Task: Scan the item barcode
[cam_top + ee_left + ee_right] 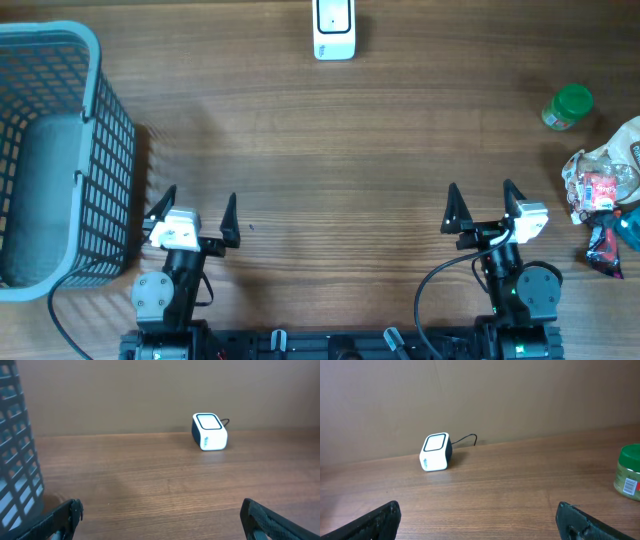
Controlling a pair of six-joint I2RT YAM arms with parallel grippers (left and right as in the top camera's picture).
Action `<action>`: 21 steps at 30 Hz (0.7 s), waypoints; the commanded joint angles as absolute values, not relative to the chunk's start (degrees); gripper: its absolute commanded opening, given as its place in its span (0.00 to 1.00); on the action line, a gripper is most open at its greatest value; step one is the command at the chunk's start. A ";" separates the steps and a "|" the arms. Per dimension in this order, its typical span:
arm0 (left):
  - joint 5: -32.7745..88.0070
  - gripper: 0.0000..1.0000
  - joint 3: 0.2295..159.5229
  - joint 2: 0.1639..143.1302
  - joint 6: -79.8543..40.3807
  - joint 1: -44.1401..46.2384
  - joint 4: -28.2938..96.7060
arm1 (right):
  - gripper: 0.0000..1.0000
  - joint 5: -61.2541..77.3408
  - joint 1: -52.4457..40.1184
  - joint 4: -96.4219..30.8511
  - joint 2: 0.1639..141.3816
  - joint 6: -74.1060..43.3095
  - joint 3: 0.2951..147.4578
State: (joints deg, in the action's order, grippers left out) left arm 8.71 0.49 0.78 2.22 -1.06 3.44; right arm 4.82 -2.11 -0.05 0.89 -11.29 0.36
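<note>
A white barcode scanner with a dark window sits at the far edge of the table, also seen as the scanner and the scanner in the wrist views. A green-lidded jar stands at the far right, the jar showing at the right wrist view's edge. Crinkled snack packets lie just below it. My left gripper is open near the front left, nothing between its fingers. At the front right my right gripper stands open and empty too.
A grey-blue mesh basket stands at the left edge, close beside the left gripper, and its wall shows as the basket in the left wrist view. A black cable runs from the scanner to the back wall.
</note>
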 commanded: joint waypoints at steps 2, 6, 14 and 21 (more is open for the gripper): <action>6.98 1.00 0.32 0.19 -0.71 -2.24 4.14 | 1.00 3.88 -2.39 0.05 0.27 -10.66 0.30; 7.84 1.00 0.32 0.21 -0.71 -3.14 3.86 | 1.00 3.88 -2.39 0.05 0.27 -10.66 0.30; 7.84 1.00 0.32 0.30 -0.71 -3.14 3.84 | 1.00 3.88 -2.39 0.05 0.27 -10.66 0.30; 7.84 1.00 0.32 0.38 -0.71 -3.14 3.75 | 1.00 3.88 -2.39 0.05 0.27 -10.66 0.30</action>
State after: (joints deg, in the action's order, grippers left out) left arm 8.16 0.49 0.78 0.05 -2.76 3.42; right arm 4.82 -2.11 -0.05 0.89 -11.29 0.36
